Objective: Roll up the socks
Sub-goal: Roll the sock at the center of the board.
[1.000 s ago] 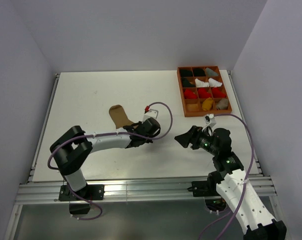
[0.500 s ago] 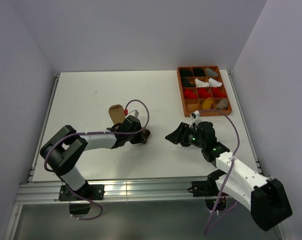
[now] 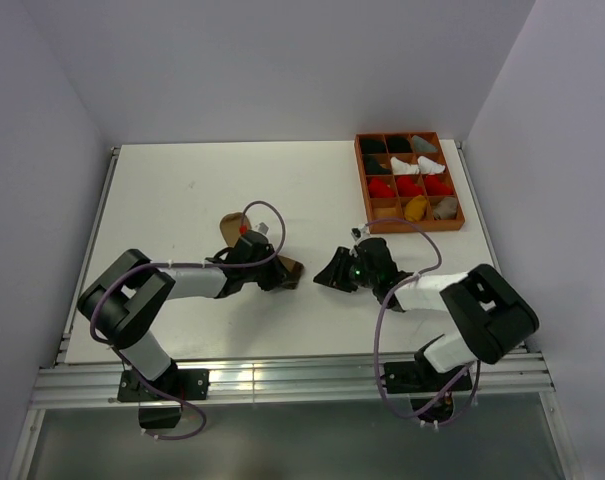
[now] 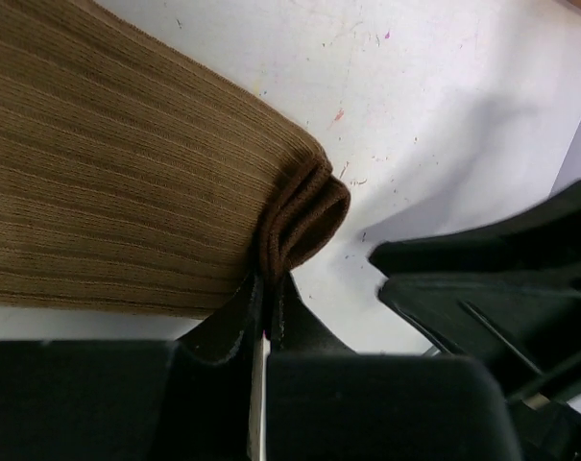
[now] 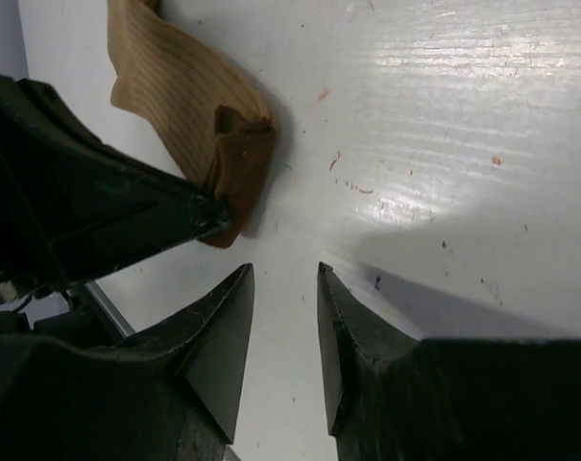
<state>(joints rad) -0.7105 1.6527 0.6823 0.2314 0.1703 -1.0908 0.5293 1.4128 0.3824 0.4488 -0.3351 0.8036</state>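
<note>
A tan ribbed sock with a dark cuff lies on the white table. My left gripper is shut on the cuff. In the left wrist view the cuff is bunched between the fingertips of the left gripper. My right gripper is open and empty, low over the table just right of the cuff. In the right wrist view it is a short way from the cuff. A mustard yellow sock lies in the tray. I can make out the light brown sock.
An orange compartment tray stands at the back right, holding black, grey, white and red rolled bundles. The table's front edge and the aluminium rail run below both arms. The two grippers are close together at mid-table.
My left wrist has swung left while keeping hold of the cuff. My right gripper has moved left, towards the cuff, and stays open.
</note>
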